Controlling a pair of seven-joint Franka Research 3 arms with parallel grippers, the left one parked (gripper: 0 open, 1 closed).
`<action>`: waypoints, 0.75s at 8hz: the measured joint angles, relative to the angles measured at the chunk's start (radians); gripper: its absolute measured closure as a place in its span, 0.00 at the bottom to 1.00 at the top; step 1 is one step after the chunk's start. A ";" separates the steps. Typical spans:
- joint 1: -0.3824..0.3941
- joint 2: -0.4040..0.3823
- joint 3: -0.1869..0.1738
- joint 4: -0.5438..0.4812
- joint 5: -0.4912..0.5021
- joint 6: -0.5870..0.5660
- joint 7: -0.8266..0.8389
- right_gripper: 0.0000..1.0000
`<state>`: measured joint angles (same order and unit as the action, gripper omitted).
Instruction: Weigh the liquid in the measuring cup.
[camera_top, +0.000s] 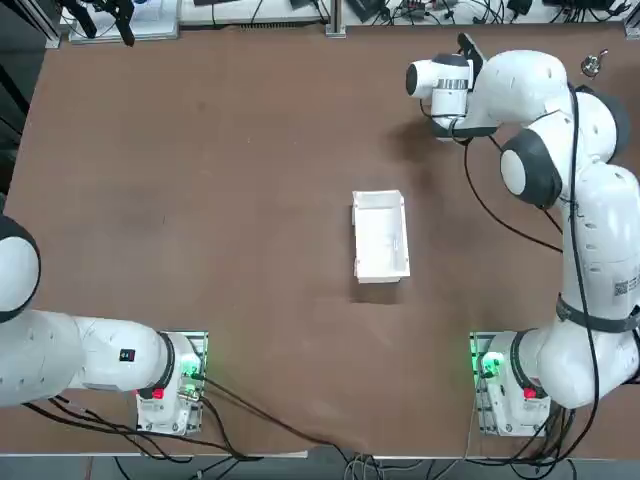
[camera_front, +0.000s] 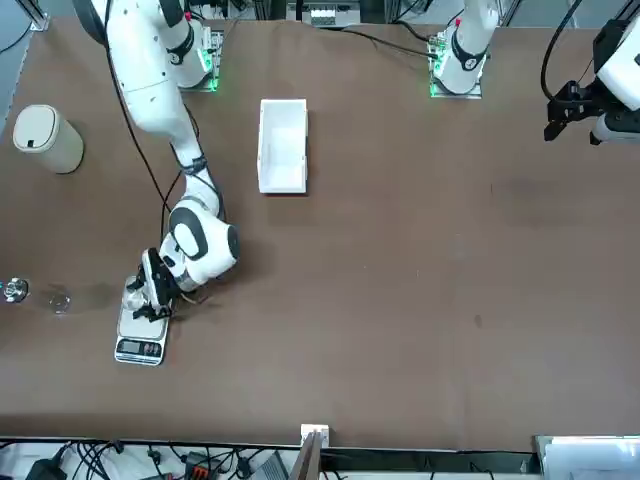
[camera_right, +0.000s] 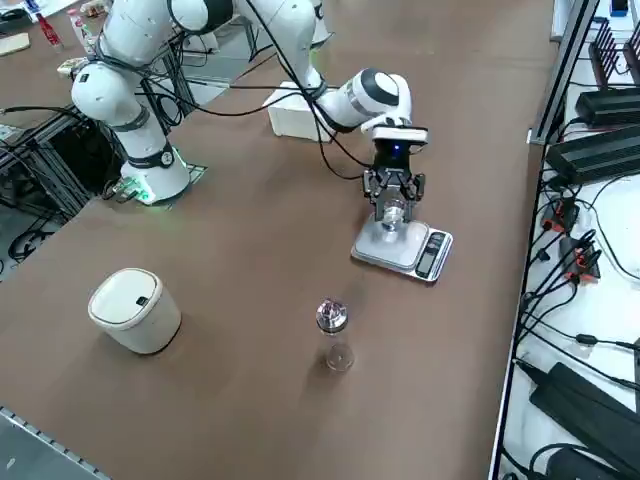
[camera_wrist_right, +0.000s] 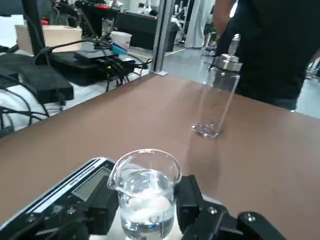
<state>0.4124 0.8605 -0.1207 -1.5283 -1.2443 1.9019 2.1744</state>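
From my station I see the right gripper (camera_right: 394, 218) lowered over the grey scale (camera_right: 402, 249), near the table's far edge on the robot's right side. Its two fingers (camera_wrist_right: 192, 200) are pressed on both sides of the measuring cup (camera_wrist_right: 145, 197), so the claw is narrow and holds this small clear cup. In the wrist view the cup is upright, with its spout to one side, and the liquid (camera_wrist_right: 146, 207) fills about the lower half of it. The cup's bottom is just over the scale's platform; I think it touches the platform, but from these views I cannot be sure. The display end of the scale (camera_front: 139, 348) points away from the robot's base.

A little beyond the scale, on the bare brown table (camera_top: 230, 200), stands a clear bottle with a metal top (camera_right: 333, 332), well apart from the gripper. The white open box (camera_top: 381, 236) lies in the middle of the table. A small white bin with a lid (camera_right: 134, 309) stands near the table's edge at the robot's right. Behind the bottle, in the wrist view, a person in dark clothes (camera_wrist_right: 275, 45) stands beside the table.
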 joint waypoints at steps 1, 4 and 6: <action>-0.005 0.013 0.000 0.010 -0.002 0.022 -0.007 0.37; -0.013 0.036 0.000 0.017 -0.013 0.036 -0.007 0.37; -0.018 0.038 -0.001 0.018 -0.020 0.036 -0.007 0.34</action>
<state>0.3946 0.8985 -0.1212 -1.5103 -1.2642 1.9375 2.1671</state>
